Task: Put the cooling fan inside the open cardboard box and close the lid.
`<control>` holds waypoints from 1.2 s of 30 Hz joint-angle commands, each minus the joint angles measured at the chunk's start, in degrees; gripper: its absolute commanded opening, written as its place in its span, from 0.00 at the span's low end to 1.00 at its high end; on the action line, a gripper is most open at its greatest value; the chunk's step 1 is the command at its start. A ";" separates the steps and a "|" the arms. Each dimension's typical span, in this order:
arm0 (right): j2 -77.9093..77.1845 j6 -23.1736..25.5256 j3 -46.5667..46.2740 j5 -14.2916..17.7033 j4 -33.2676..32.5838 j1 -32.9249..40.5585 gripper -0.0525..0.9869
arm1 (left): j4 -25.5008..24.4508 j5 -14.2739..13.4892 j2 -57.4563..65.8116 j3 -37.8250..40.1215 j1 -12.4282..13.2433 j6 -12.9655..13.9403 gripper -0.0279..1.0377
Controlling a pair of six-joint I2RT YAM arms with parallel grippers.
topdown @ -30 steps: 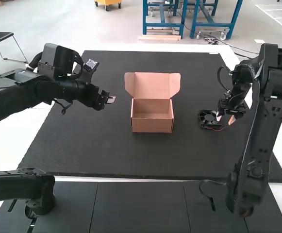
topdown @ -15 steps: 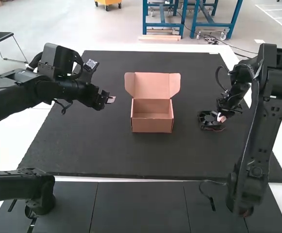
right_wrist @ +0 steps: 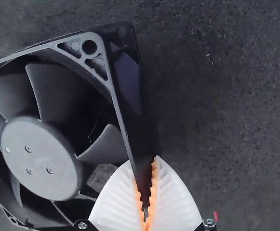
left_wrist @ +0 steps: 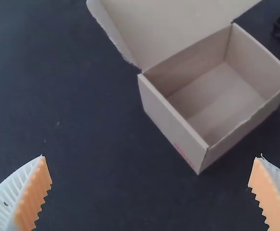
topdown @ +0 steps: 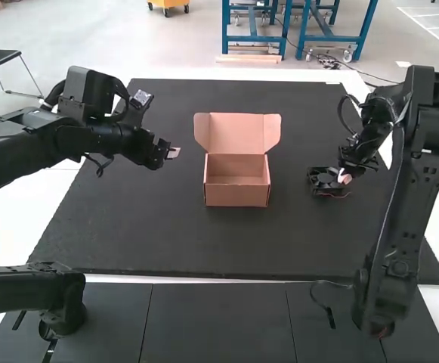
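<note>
From above, the left pincer [topdown: 170, 153] hangs over the black mat [topdown: 128, 227] to the left of the open cardboard box [topdown: 236, 189], well apart from it. The box stands mid-mat, its lid [topdown: 236, 132] upright along the far side. The cooling fan [topdown: 325, 181] is to the right of the box, apart from it, with the right pincer [topdown: 345, 175] at its right-hand edge. Whether the fan rests on the mat or sits just above it cannot be told. The mat lies on a white desk [topdown: 7, 227].

In the left wrist view, the pincer's orange-padded fingers [left_wrist: 31, 192] are spread wide with only mat between them. The box is beyond them, its bare inner floor showing and its lid tipped back.

In the right wrist view, the white ribbed fingers [right_wrist: 173, 202] are pinched tight on the thin edge of the fan's black frame. The blades and round hub show beside them, over the mat.
</note>
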 commanded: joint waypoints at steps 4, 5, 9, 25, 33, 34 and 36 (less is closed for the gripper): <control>-12.06 3.17 -3.81 -5.70 -0.74 -0.73 0.03 | 0.38 -0.37 -0.09 0.73 0.53 0.61 0.93; -13.55 3.35 -4.86 -6.22 -1.00 -0.64 0.03 | 0.29 -0.37 -0.09 0.46 0.44 0.61 0.93; -19.79 4.49 -8.73 -7.54 -1.53 -0.38 0.03 | 0.12 -0.54 -0.09 -0.06 0.44 0.61 0.93; -40.36 15.92 -22.27 -9.21 -3.64 7.18 0.03 | 1.52 -0.72 -0.09 -0.94 0.44 -2.03 0.93; -45.10 22.51 -26.75 -8.77 -0.48 18.34 0.03 | 2.58 -0.72 -0.26 -2.00 0.44 -3.34 0.93; -45.19 23.83 -27.19 -8.33 0.67 20.28 0.03 | 2.58 -0.72 -0.26 -2.08 0.44 -3.34 0.93; -45.37 26.64 -27.80 -7.01 3.65 24.41 0.03 | 2.84 -0.72 -0.26 -2.08 0.44 -3.70 0.93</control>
